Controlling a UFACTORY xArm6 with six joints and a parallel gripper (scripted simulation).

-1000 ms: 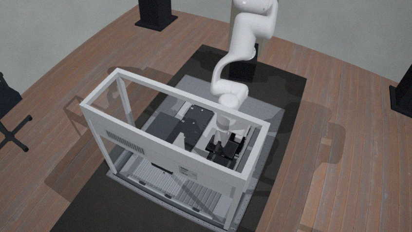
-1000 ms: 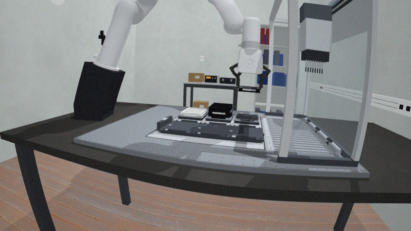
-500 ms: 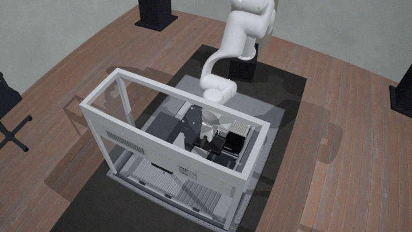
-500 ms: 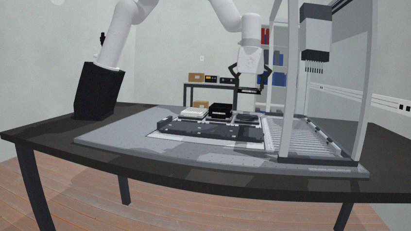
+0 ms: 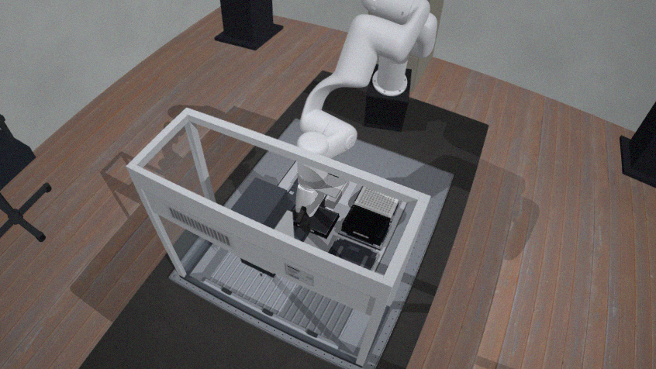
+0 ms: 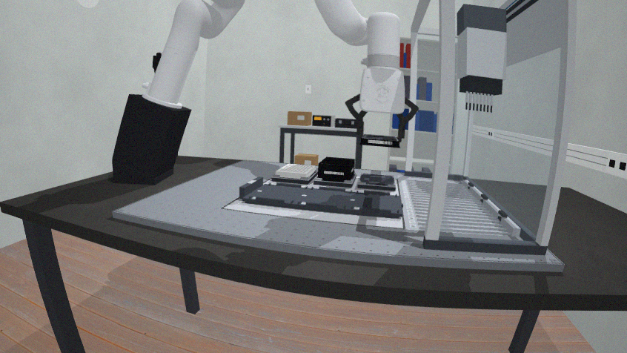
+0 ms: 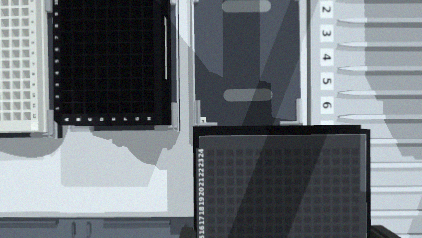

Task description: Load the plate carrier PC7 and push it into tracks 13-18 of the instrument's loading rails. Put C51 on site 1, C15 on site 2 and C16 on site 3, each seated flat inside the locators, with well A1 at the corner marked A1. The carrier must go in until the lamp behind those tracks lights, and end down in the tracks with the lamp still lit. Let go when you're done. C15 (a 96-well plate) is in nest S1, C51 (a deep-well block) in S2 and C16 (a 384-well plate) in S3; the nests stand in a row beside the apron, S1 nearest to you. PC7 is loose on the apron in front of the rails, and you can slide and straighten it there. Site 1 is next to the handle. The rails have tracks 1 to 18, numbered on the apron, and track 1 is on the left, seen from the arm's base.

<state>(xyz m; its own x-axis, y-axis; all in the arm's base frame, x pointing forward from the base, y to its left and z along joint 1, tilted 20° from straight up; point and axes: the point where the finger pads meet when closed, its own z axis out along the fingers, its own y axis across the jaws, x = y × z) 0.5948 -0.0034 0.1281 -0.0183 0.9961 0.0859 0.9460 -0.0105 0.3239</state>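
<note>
Looking down on dark 384-well plate C16 (image 7: 282,182), filling the lower right, numbered edge leftward. Showing emptied nest S3 (image 7: 248,60) above, black block C51 (image 7: 111,60) and white plate C15 (image 7: 20,65) leftward, numbered tracks (image 7: 370,70) rightward.

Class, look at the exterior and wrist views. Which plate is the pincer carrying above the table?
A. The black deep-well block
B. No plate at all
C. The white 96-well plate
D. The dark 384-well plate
D. The pincer grips the flat dark 384-well plate, with column numbers up to 24, in the air, while the white plate and black block sit in their nests and the third nest is vacant.
</note>
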